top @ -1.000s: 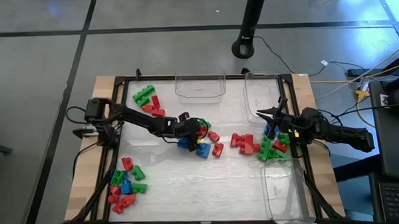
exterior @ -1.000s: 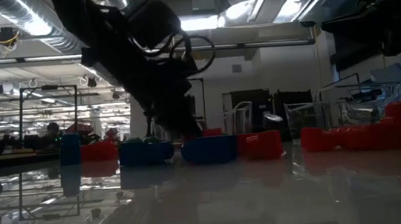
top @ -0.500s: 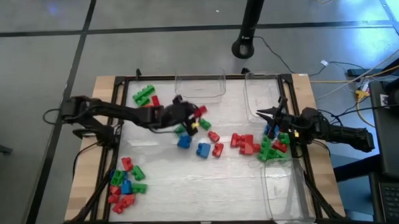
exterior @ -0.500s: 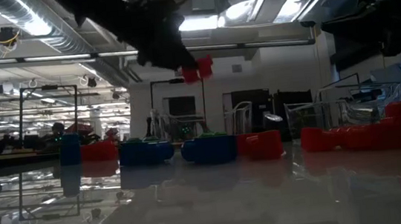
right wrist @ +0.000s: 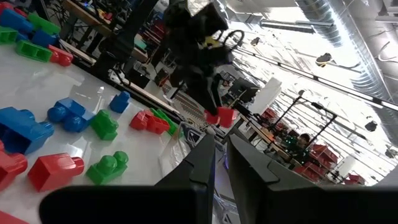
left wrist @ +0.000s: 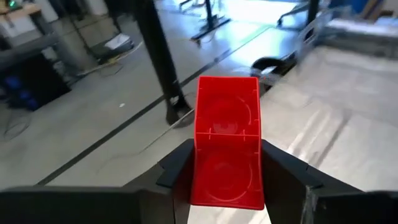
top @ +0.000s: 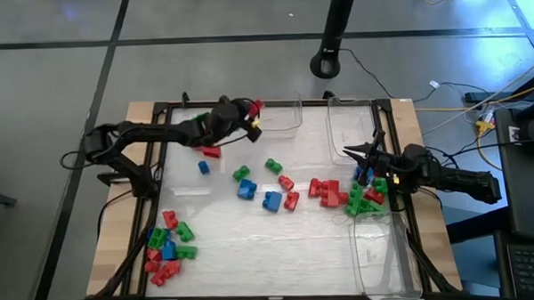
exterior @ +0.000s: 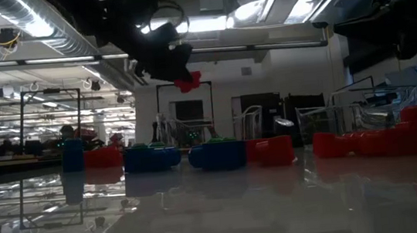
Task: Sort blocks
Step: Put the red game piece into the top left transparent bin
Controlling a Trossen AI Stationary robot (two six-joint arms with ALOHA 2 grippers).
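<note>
Left claw [top: 253, 109] raised above the far side of the tabletop [top: 252, 244], clamped on a red block [top: 256, 106] held between its dark fingers [left wrist: 180, 165], close beside the clear bin [top: 268, 116] at the far edge. Seen from the low camera as a dark arm overhead with the red block [exterior: 187, 81] hanging well clear of the surface.

Right claw [top: 358, 152] held still, raised above the right side of the tabletop, fingers [right wrist: 202, 158] pinched nearly together and gripping nothing, beside a second clear bin [top: 351, 125] along the right edge. Just by it, a heap of green and red blocks [top: 367, 198].

Other blocks spread in several groups: a loose scatter of blue, green and red blocks [top: 270, 189] around the middle; a small blue block [top: 203, 167] lying alone left of centre; a red block on the surface [top: 210, 152] under the left arm; green blocks [top: 193, 126] in the far left corner; a mixed cluster [top: 166, 249] of red, green and blue in the near left corner. Third clear bin [top: 382, 266] at the near right corner.
</note>
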